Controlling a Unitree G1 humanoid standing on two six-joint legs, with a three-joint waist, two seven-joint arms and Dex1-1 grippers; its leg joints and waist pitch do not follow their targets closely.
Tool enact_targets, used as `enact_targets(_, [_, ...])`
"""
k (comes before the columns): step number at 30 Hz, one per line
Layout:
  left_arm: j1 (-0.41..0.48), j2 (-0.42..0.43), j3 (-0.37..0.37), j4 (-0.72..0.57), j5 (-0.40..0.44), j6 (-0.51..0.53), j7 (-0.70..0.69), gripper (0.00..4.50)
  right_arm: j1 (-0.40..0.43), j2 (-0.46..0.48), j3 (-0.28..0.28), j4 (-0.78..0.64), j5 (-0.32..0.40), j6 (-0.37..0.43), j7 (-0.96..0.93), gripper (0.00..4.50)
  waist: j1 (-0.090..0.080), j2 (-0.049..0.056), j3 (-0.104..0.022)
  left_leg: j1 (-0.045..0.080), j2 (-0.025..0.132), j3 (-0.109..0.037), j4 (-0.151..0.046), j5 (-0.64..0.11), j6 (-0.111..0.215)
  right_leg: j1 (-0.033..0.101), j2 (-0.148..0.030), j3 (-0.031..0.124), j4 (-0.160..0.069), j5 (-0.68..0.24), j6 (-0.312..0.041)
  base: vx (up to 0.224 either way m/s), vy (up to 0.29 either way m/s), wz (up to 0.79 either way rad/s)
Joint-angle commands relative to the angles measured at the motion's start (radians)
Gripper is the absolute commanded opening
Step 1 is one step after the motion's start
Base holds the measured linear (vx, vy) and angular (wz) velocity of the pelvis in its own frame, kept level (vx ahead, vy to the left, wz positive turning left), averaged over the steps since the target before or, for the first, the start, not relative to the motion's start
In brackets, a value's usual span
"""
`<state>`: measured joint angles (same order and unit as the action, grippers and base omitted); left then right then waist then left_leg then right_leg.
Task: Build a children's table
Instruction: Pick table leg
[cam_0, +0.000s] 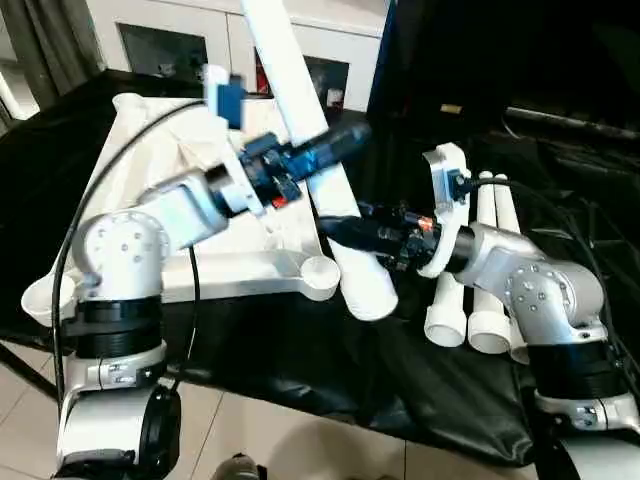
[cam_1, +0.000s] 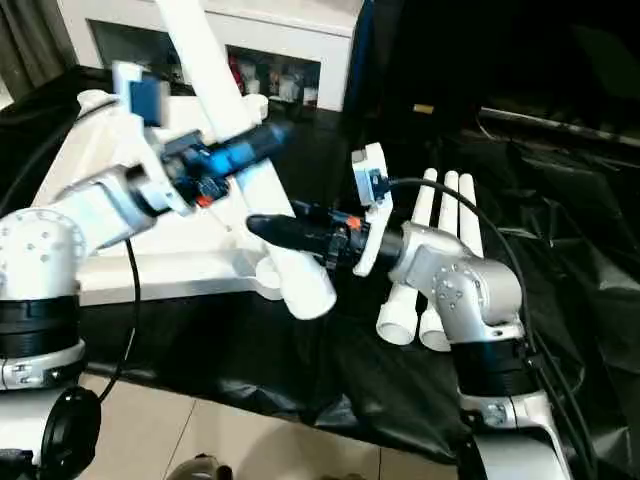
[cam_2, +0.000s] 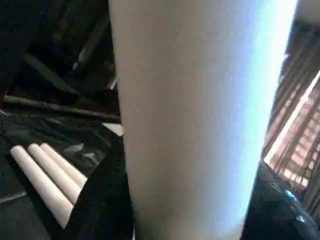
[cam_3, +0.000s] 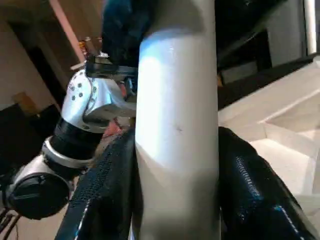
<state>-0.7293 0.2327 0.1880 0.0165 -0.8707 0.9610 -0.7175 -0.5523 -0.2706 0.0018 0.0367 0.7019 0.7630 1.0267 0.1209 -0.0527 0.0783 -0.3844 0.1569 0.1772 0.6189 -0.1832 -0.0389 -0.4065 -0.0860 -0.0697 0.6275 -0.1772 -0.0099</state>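
The children's table top (cam_0: 235, 265) lies upside down on the left of a black-covered bench, with a round corner socket (cam_0: 320, 273) at its near right corner. One white leg (cam_0: 298, 85) stands tilted, its wide lower end (cam_0: 372, 296) just right of that socket. My left gripper (cam_0: 335, 142) is shut on the leg's middle, and black fingers (cam_2: 100, 200) flank the leg (cam_2: 195, 100) in the left wrist view. My right gripper (cam_0: 345, 232) is shut on the leg lower down, its fingers (cam_3: 112, 180) hugging the leg (cam_3: 177, 125).
Three loose white legs (cam_0: 487, 265) lie side by side on the black cloth (cam_0: 300, 370) to the right, beside my right forearm. A white cabinet with glass doors (cam_0: 160, 40) stands behind the bench. Tiled floor (cam_0: 300, 440) runs along the near edge.
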Motion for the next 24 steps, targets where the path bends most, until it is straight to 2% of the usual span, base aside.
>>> enact_targets(1, [-0.008, 0.006, -0.015, -0.003, 0.009, -0.014, -0.008, 2.17, -0.004, -0.010, -0.004, -0.035, 0.008, 0.003, -0.003, 1.84, 0.003, 0.015, -0.082, 0.018, 0.069, -0.031, -0.089, -0.197, -0.048, 0.054, -0.075, 0.052, -0.073, -0.220, -0.186, 0.000, 0.000, 0.00])
enact_targets(7, [-0.018, 0.003, -0.005, 0.028, 0.037, -0.047, 0.013, 1.89, -0.007, -0.007, 0.010, -0.031, -0.024, -0.032, -0.022, 1.84, 0.000, 0.014, -0.080, 0.018, 0.068, -0.029, -0.088, -0.193, -0.043, 0.054, -0.075, 0.052, -0.073, -0.209, -0.200, 0.000, 0.000, 0.00])
enact_targets(9, [-0.026, 0.008, -0.027, 0.036, 0.094, -0.086, 0.058, 1.86, -0.013, 0.001, 0.012, -0.020, -0.043, -0.046, -0.050, 2.54, 0.000, 0.015, -0.080, 0.019, 0.071, -0.030, -0.090, -0.206, -0.049, 0.052, -0.076, 0.052, -0.076, -0.232, -0.190, 0.000, 0.000, 0.00])
enact_targets(12, [-0.030, 0.020, -0.063, 0.025, 0.152, -0.117, 0.087, 1.85, -0.021, 0.011, 0.017, -0.012, -0.072, -0.066, -0.088, 2.65, -0.001, 0.016, -0.080, 0.021, 0.071, -0.031, -0.091, -0.214, -0.056, 0.051, -0.076, 0.053, -0.076, -0.241, -0.179, 0.000, 0.000, 0.00])
enact_targets(13, [-0.034, 0.024, -0.081, 0.014, 0.176, -0.121, 0.105, 1.85, -0.024, 0.012, 0.036, -0.015, -0.114, -0.098, -0.115, 2.81, -0.001, 0.011, -0.080, 0.021, 0.071, -0.031, -0.092, -0.211, -0.060, 0.051, -0.076, 0.053, -0.077, -0.245, -0.170, 0.000, 0.000, 0.00])
enact_targets(14, [-0.034, 0.024, -0.081, 0.014, 0.176, -0.121, 0.105, 1.85, -0.024, 0.012, 0.036, -0.015, -0.114, -0.098, -0.115, 2.94, -0.001, 0.012, -0.080, 0.020, 0.071, -0.032, -0.092, -0.207, -0.063, 0.051, -0.076, 0.053, -0.075, -0.245, -0.167, 0.000, 0.000, 0.00])
enact_targets(15, [-0.048, 0.024, -0.106, 0.004, 0.223, -0.121, 0.163, 1.85, -0.029, 0.015, 0.072, -0.022, -0.181, -0.149, -0.153, 2.94, -0.004, 0.013, -0.079, 0.019, 0.072, -0.032, -0.092, -0.204, -0.070, 0.049, -0.075, 0.053, -0.075, -0.241, -0.159, 0.000, 0.000, 0.00])
enact_targets(16, [-0.056, 0.028, -0.122, 0.001, 0.242, -0.114, 0.183, 1.85, -0.033, 0.017, 0.094, -0.020, -0.220, -0.171, -0.178, 3.01, -0.004, 0.013, -0.080, 0.020, 0.071, -0.032, -0.091, -0.203, -0.071, 0.050, -0.076, 0.053, -0.074, -0.240, -0.157, 0.000, 0.000, 0.00])
enact_targets(17, [-0.058, 0.029, -0.127, 0.002, 0.247, -0.114, 0.187, 1.85, -0.033, 0.017, 0.100, -0.019, -0.230, -0.176, -0.184, 3.01, -0.005, 0.013, -0.080, 0.020, 0.071, -0.032, -0.091, -0.202, -0.071, 0.050, -0.075, 0.053, -0.073, -0.240, -0.155, 0.000, 0.000, 0.00])
enact_targets(18, [-0.064, 0.035, -0.156, -0.002, 0.279, -0.115, 0.210, 1.85, -0.035, 0.019, 0.133, -0.016, -0.278, -0.206, -0.205, 3.01, -0.006, 0.006, -0.080, 0.019, 0.071, -0.031, -0.091, -0.197, -0.068, 0.051, -0.076, 0.053, -0.074, -0.240, -0.154, 0.000, 0.000, 0.00])
enact_targets(19, [-0.065, 0.036, -0.166, -0.003, 0.290, -0.116, 0.217, 1.85, -0.035, 0.020, 0.144, -0.015, -0.293, -0.215, -0.210, 3.01, -0.006, 0.006, -0.080, 0.019, 0.071, -0.031, -0.091, -0.197, -0.068, 0.051, -0.076, 0.053, -0.074, -0.240, -0.154, 0.000, 0.000, 0.00])
enact_targets(20, [-0.069, 0.033, -0.184, -0.011, 0.311, -0.116, 0.238, 1.85, -0.038, 0.021, 0.181, -0.002, -0.342, -0.240, -0.233, 3.01, -0.005, 0.009, -0.081, 0.018, 0.071, -0.031, -0.090, -0.183, -0.067, 0.050, -0.075, 0.054, -0.070, -0.223, -0.155, 0.000, 0.000, 0.00])
enact_targets(21, [-0.074, 0.023, -0.196, -0.017, 0.324, -0.112, 0.256, 1.85, -0.043, 0.030, 0.210, 0.020, -0.385, -0.261, -0.263, 3.01, -0.008, 0.006, -0.080, 0.018, 0.070, -0.030, -0.090, -0.179, -0.065, 0.050, -0.074, 0.054, -0.070, -0.216, -0.159, 0.000, 0.000, 0.00])
enact_targets(24, [-0.081, 0.007, -0.202, -0.026, 0.323, -0.103, 0.267, 1.85, -0.055, 0.056, 0.218, 0.064, -0.415, -0.265, -0.317, 3.01, -0.009, 0.005, -0.079, 0.018, 0.068, -0.028, -0.089, -0.183, -0.059, 0.051, -0.075, 0.055, -0.071, -0.221, -0.166, 0.000, 0.000, 0.00])
